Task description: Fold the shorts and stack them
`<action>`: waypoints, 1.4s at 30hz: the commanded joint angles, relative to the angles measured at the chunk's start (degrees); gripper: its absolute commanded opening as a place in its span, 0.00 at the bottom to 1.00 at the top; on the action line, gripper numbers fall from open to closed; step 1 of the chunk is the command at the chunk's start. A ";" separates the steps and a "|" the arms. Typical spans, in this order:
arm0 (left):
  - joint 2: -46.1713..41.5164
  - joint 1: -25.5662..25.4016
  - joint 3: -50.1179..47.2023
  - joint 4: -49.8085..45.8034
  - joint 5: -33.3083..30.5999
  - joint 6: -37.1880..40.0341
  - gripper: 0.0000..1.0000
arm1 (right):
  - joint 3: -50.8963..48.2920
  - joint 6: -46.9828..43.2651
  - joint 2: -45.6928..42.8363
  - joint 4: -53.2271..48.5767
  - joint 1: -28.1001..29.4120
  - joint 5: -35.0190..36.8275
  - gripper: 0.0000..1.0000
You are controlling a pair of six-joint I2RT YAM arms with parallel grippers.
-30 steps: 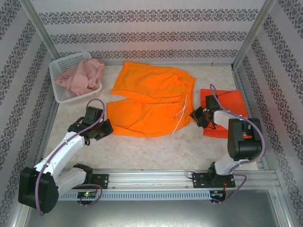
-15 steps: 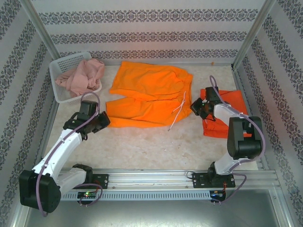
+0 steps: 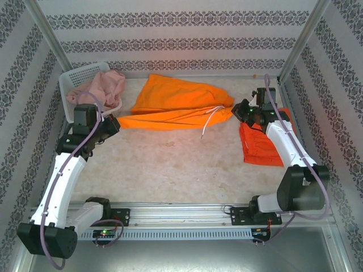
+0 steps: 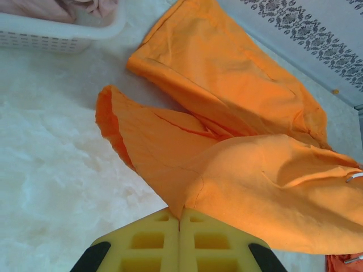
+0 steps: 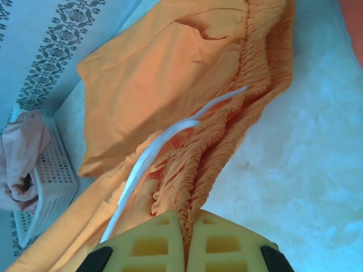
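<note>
**The bright orange shorts (image 3: 181, 105) are being folded in half**

The bright orange shorts lie on the table (image 3: 170, 164) just beside the white basket (image 3: 71, 76). They stretch away from it, with one long edge lifted up. The left gripper (image 4: 180, 212) is shut tight on the leg end, close to the basket. The right gripper (image 5: 185, 218) is shut tight on the crinkly waist end, far from the basket. The white drawstring (image 3: 211, 122) hangs loose near that far end. To fold well, both arms should probably move at the same speed and hold the cloth flat and tight between them. Then they can lay the lifted edge right on top of the other edge, with the string tucked in. The red-orange shorts (image 3: 261, 144) lie folded, well apart from the basket. The pink shorts (image 3: 99, 90) sit inside it.
</note>
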 commanded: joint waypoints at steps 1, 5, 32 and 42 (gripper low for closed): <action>-3.21 0.67 0.60 -4.93 -0.18 1.19 0.00 | -1.85 -1.09 -3.32 -3.09 -0.19 -0.97 0.00; -4.20 0.65 5.93 -7.47 -2.72 3.19 0.00 | -2.23 -0.64 -5.19 -3.81 -0.18 -2.12 0.00; 12.89 0.72 17.72 -2.40 -0.74 8.43 0.00 | 0.38 5.39 1.29 -4.96 3.21 -1.10 0.00; 21.90 1.68 24.87 2.74 -0.47 8.02 0.00 | 5.62 8.48 8.13 -0.96 0.92 -4.54 0.00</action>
